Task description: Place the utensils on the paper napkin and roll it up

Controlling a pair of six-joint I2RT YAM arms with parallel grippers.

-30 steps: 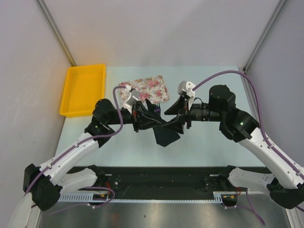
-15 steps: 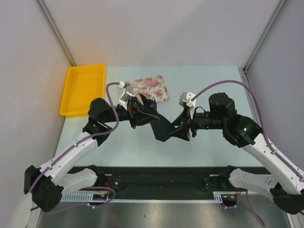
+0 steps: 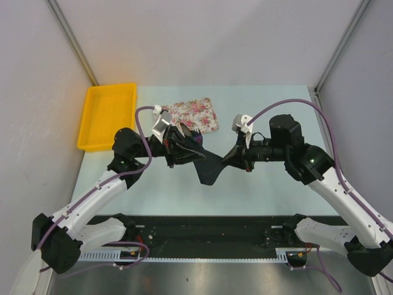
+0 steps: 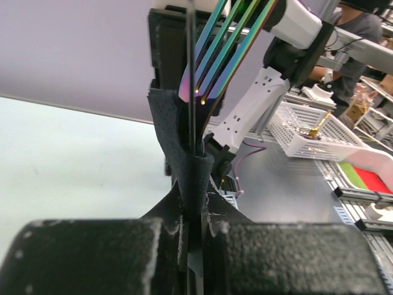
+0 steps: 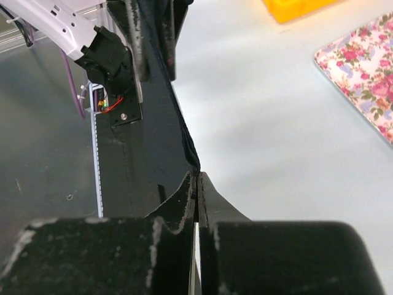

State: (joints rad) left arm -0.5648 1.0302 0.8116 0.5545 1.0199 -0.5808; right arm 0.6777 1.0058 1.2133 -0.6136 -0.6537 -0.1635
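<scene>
The black paper napkin (image 3: 210, 169) hangs above the table between my two grippers. My left gripper (image 3: 187, 149) is shut on one end of it, where the napkin (image 4: 184, 141) wraps the utensils. A fork (image 4: 221, 55) with rainbow-sheened tines and a thin blade edge (image 4: 191, 74) stick up out of the wrap past the left gripper (image 4: 195, 227). My right gripper (image 3: 228, 161) is shut on the napkin's opposite edge. In the right wrist view the sheet (image 5: 163, 123) runs taut away from the right gripper (image 5: 196, 179). The utensils' handles are hidden inside the paper.
A pink-flowered tray (image 3: 196, 114) lies on the table just behind the grippers, and also shows as the flowered tray (image 5: 368, 67) in the right wrist view. A yellow bin (image 3: 107, 115) stands at the far left. Grey walls close the sides and back.
My right gripper has closed on the napkin's edge after standing open beside it. The left gripper has kept its hold and shifted slightly left and back.
</scene>
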